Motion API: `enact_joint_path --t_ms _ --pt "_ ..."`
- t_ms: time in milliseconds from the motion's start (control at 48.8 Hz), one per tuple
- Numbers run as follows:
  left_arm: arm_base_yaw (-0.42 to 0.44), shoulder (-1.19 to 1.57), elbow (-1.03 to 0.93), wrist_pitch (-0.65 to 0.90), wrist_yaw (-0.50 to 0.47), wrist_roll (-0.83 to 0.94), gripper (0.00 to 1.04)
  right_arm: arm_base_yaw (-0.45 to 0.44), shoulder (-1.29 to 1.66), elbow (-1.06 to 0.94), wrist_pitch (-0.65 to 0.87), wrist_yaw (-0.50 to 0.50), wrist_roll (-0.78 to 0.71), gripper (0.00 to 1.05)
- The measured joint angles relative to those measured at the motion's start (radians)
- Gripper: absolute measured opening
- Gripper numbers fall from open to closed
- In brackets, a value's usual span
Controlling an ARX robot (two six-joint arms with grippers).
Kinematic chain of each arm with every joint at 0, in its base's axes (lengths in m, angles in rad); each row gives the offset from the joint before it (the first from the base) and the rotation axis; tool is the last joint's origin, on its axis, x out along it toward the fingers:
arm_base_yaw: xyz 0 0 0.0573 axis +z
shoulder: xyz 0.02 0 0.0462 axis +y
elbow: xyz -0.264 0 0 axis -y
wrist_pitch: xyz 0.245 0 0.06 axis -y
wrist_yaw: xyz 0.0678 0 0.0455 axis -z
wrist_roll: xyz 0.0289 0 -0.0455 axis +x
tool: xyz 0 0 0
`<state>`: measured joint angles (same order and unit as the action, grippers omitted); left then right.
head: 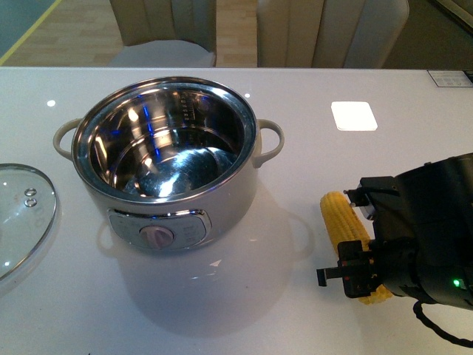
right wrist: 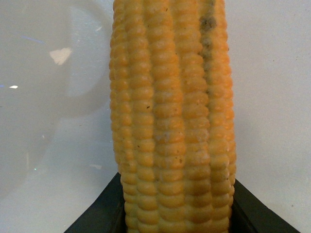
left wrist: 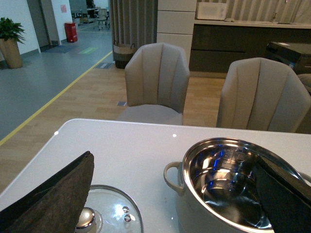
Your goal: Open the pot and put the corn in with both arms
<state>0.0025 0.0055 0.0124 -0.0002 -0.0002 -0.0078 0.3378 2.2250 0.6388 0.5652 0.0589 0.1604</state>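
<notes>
The cream-white pot [head: 170,159] stands open mid-table, its steel inside bare, knob facing me; it also shows in the left wrist view [left wrist: 228,189]. Its glass lid [head: 18,214] lies flat on the table to the left, also seen in the left wrist view [left wrist: 104,213]. The yellow corn [head: 342,222] lies right of the pot, and fills the right wrist view [right wrist: 172,121]. My right gripper [head: 362,270] is shut on the corn's near end. My left gripper [left wrist: 175,204] is open and empty, its pads [left wrist: 53,199] wide apart above the lid and pot; it is out of the front view.
A white square of reflected light shows at the table's back right. Two beige chairs [left wrist: 158,82] stand beyond the far edge. The white table [head: 244,296] runs in front of the pot.
</notes>
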Motion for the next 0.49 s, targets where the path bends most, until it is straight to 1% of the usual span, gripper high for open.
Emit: enact_joint_path --t_ms 61,164,246,369,492 --pt "0.000 0.000 0.000 0.000 0.000 0.000 0.98 0.001 -0.052 -0.024 -0.004 -0.014 -0.016 0.32" --pt "0.000 0.000 0.000 0.000 0.000 0.000 0.98 0.001 -0.127 -0.042 -0.029 -0.039 -0.027 0.30" --pt "0.000 0.000 0.000 0.000 0.000 0.000 0.98 -0.002 -0.224 -0.047 -0.077 -0.072 -0.025 0.29" --pt "0.000 0.000 0.000 0.000 0.000 0.000 0.98 -0.010 -0.371 -0.021 -0.161 -0.111 0.011 0.27" --pt "0.000 0.000 0.000 0.000 0.000 0.000 0.98 -0.004 -0.439 0.018 -0.202 -0.132 0.057 0.27"
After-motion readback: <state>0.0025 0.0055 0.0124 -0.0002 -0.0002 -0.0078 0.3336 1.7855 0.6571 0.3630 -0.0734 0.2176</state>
